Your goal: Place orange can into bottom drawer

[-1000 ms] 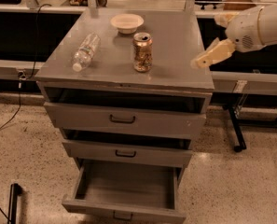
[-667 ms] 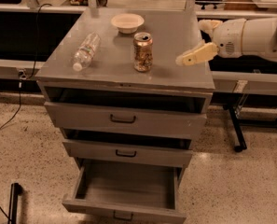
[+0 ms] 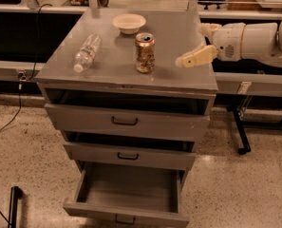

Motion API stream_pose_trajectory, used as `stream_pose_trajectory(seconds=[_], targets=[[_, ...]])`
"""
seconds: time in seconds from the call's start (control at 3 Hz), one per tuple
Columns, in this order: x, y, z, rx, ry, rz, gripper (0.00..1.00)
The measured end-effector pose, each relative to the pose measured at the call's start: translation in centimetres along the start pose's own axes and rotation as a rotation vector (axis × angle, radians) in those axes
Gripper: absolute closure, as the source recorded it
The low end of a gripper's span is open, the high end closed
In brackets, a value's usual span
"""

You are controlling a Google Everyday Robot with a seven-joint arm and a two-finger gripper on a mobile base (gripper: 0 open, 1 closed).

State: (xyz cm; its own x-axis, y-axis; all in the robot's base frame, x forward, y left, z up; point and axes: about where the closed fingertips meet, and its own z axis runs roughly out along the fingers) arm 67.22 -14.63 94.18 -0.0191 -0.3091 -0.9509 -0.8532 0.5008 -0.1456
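Observation:
The orange can (image 3: 144, 52) stands upright near the middle of the grey cabinet top (image 3: 178, 77). My gripper (image 3: 192, 44) hovers over the right part of the top, a short way to the right of the can and not touching it. Its pale fingers (image 3: 195, 57) point left toward the can and are apart, holding nothing. The bottom drawer (image 3: 126, 214) is pulled far out, and its inside shows bare.
A clear plastic bottle (image 3: 87, 52) lies on its side on the left of the top. A white bowl (image 3: 129, 23) sits at the back behind the can. The top drawer (image 3: 126, 121) and middle drawer (image 3: 127, 155) are slightly ajar. A dark desk leg (image 3: 239, 129) stands to the right.
My gripper has moved left across the cabinet top, from beyond its right edge toward the can. The can, bottle, bowl and drawers have not moved.

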Motion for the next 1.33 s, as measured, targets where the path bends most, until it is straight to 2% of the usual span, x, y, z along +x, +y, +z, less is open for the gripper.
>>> stream_pose_trajectory(seconds=[0.33, 0.67, 1.0, 1.33], targets=[[-0.1, 0.3, 0.7, -0.02, -0.025, 0.006, 0.0], [-1.3, 0.9, 3.6, -0.034, -0.113, -0.027, 0.0], [-2.8, 1.1, 6.8, -0.015, -0.171, -0.079, 0.0], [-3.0, 0.9, 9.4, 0.005, -0.197, -0.1, 0.0]])
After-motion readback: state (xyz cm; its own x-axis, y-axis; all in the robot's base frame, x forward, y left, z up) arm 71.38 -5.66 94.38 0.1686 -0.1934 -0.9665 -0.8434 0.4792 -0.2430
